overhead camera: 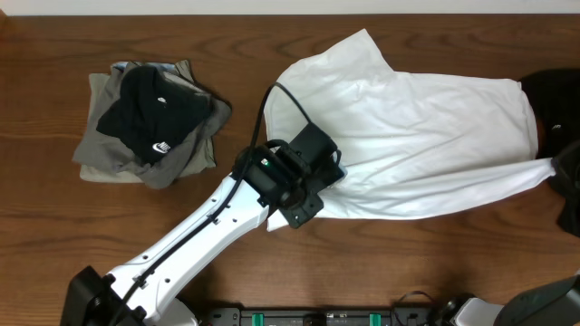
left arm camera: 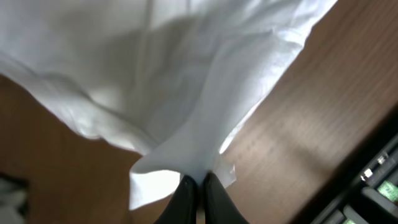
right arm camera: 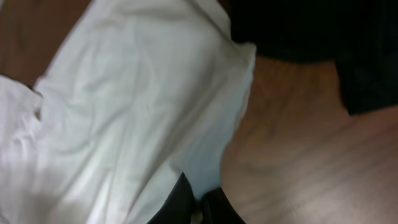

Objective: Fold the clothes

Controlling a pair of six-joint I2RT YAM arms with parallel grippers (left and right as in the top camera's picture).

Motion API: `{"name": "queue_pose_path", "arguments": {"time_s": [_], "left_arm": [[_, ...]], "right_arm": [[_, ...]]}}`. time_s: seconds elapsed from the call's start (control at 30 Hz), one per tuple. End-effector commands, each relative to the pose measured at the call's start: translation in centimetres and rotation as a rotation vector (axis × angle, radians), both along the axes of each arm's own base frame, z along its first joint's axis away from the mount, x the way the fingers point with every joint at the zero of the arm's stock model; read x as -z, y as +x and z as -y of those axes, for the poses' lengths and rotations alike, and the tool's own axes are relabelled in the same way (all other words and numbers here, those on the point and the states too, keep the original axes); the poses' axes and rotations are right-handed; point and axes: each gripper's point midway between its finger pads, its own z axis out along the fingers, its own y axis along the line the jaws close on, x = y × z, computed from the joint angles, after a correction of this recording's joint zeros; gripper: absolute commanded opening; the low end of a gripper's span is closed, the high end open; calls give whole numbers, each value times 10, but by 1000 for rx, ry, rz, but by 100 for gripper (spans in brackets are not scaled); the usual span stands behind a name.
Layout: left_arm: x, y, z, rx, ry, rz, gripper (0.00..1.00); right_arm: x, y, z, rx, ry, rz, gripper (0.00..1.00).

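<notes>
A white T-shirt (overhead camera: 417, 136) lies spread across the right half of the table, partly doubled over along its near edge. My left gripper (overhead camera: 304, 195) pinches the shirt's near left corner; in the left wrist view its black fingers (left arm camera: 185, 198) are shut on a tuck of white cloth (left arm camera: 205, 112). At the far right, my right gripper (overhead camera: 555, 167) is shut on the shirt's stretched right corner; in the right wrist view the fingers (right arm camera: 180, 200) clamp the white fabric (right arm camera: 137, 112). A pile of folded clothes (overhead camera: 149, 122), khaki and grey with a black one on top, sits at the left.
A black garment (overhead camera: 553, 100) lies at the right edge, beside the shirt, also the dark cloth (right arm camera: 298, 31) in the right wrist view. Bare wooden table (overhead camera: 408, 263) stretches along the front. Equipment with green parts (overhead camera: 317, 317) lines the near edge.
</notes>
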Motion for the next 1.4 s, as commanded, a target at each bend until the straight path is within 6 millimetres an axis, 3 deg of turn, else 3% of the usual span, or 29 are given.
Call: {"name": "queue_pose_path", "arguments": {"time_s": [0.0,0.33,0.67,1.1,1.27,1.3,1.33,1.37], "left_arm": [[-3,12,8,93,-2,64,6],[-15,77,28,116,-14,347,6],[-25,121,31,141,-9,509,6],[9,166,52,191,2,588,6],[19,173,48,176,14,580,6],[21,172,47,177,19,572,9],[22,171,46,172,23,564,24],[21,171,42,141,27,563,51]], "right_arm": [[-11,10,4,49,4,50,4],[5,27,28,167,8,60,4],[24,40,40,179,17,57,3],[30,37,45,194,1,29,4],[31,35,43,194,8,18,4],[31,35,43,194,8,17,4],[31,34,42,194,9,16,4],[31,34,42,194,10,16,4]]}}
